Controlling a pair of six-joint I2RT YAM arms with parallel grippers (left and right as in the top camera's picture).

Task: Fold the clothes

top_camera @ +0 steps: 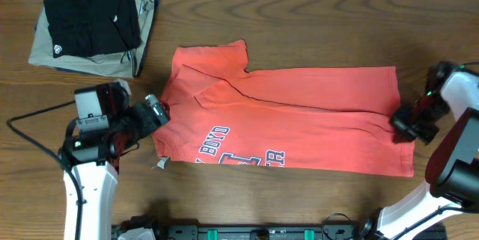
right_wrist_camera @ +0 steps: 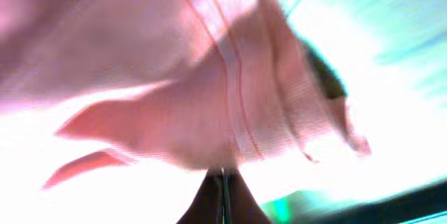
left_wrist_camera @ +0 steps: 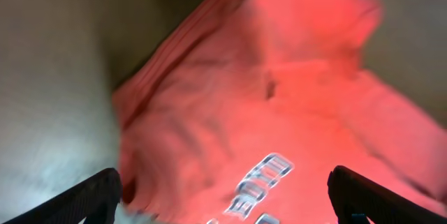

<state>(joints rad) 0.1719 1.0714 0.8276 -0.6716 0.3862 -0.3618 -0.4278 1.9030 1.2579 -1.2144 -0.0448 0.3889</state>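
The shirt (top_camera: 284,117) lay lengthwise across the middle of the table (top_camera: 314,23), doubled over so that its white-and-blue lettering (top_camera: 239,150) was cut off at the near edge. Only part of the upper row showed, and it looked like "BOYD". A small white tag (top_camera: 159,164) stuck out at the near left corner. At the far left corner of the table sat a folded black garment (top_camera: 90,23) with a small white logo (top_camera: 58,48), too small to read, on top of a folded khaki one (top_camera: 146,8).

The left arm reached in from the near left, its gripper (top_camera: 157,111) at the shirt's left edge. In the wrist view its fingers (left_wrist_camera: 98,192) were spread wide over the red cloth and held nothing.

The right arm bent in from the right, its gripper (top_camera: 404,126) at the shirt's right end. Its fingers (right_wrist_camera: 209,199) were pressed together, pinching the hem, though that view was blurred.
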